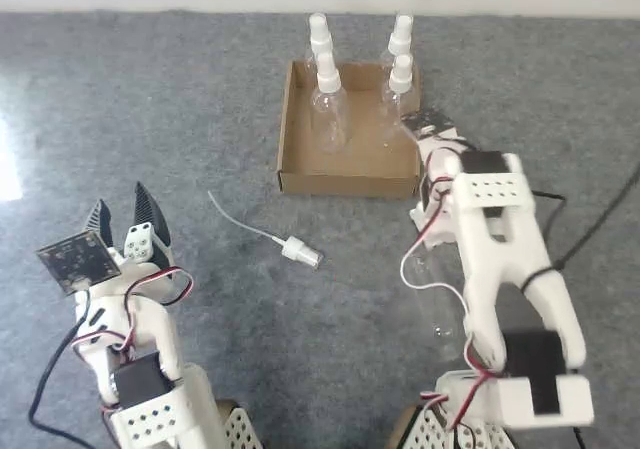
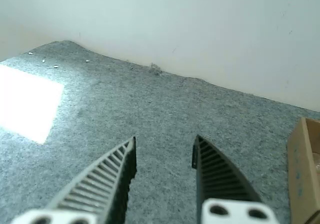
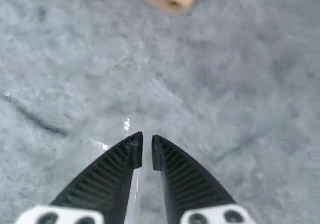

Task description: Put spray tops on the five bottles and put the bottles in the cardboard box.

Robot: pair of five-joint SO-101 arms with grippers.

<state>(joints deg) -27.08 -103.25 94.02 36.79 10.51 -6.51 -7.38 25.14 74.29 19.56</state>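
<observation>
The right gripper point(image 3: 147, 135) is holding its fingers drawn almost together, with a thin slit between the tips. Its wrist view is catching glassy glints on the table just beneath them, and whether the fingers are pinching anything cannot be told. From above, the fingers are lying hidden under the right arm. There a clear bottle point(image 1: 436, 299) is lying on its side toward the table's near right edge, with the arm stretching low over it toward the cardboard box point(image 1: 350, 182). The box is sitting at the middle of the far edge, and four topped bottles point(image 1: 328, 104) are standing upright at it, two plainly inside. A loose spray top point(image 1: 300, 251) is lying mid-table, its tube trailing toward the left edge. The left gripper point(image 1: 120, 197) is hanging partly open, raised by the near left corner and pointing at the far wall. Its wrist view is catching the box's side.
</observation>
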